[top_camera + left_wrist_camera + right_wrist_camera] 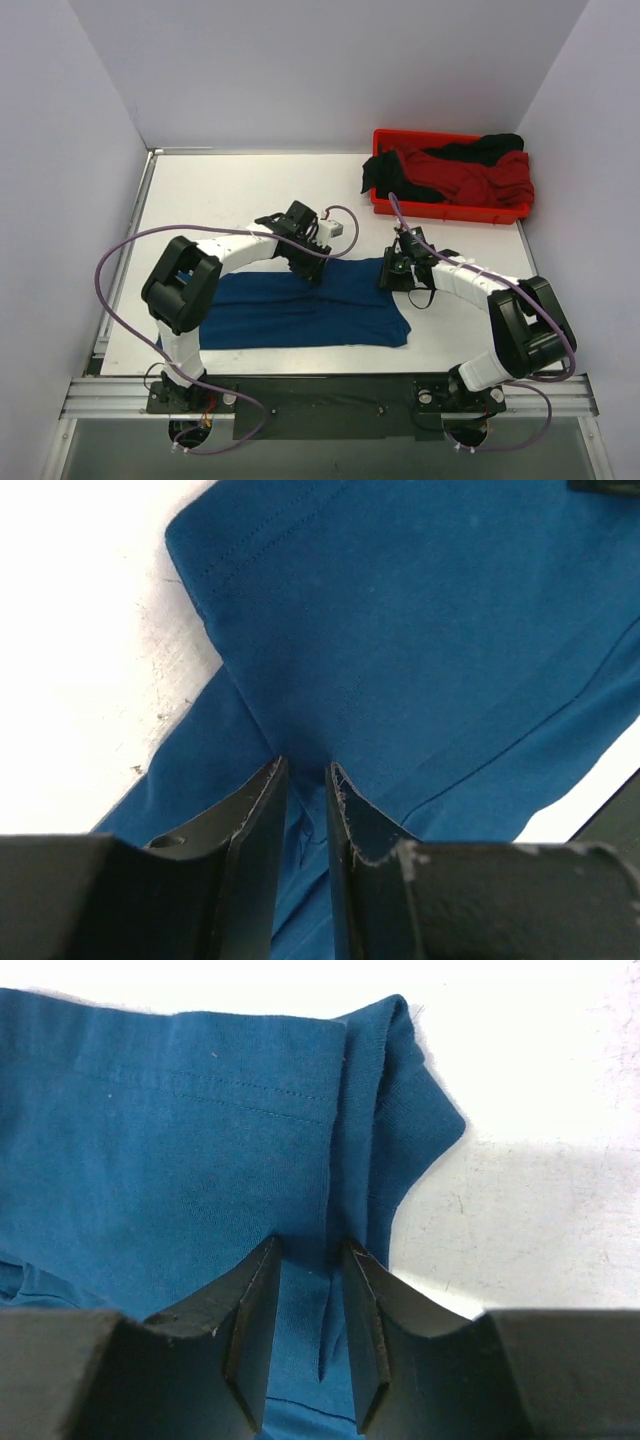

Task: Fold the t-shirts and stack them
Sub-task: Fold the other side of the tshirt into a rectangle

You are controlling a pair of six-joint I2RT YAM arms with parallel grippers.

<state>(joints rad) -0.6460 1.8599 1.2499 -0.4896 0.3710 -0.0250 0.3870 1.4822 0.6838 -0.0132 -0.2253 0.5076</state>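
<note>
The blue t-shirt (300, 315) lies flat on the table (220, 190), its long axis running left to right in front of both arm bases. Both grasp points sit on its far edge. The left end effector (307, 268) is near the middle of that edge and the right end effector (393, 277) is at the far right corner. In each wrist view the fingers are drawn close, still closing on the blue cloth. The shirt body lies toward the bases, so we judge the coming fold should carry the far edge nearward. The other t-shirts (470, 175) lie in the red tray (385, 140), well apart.
</note>
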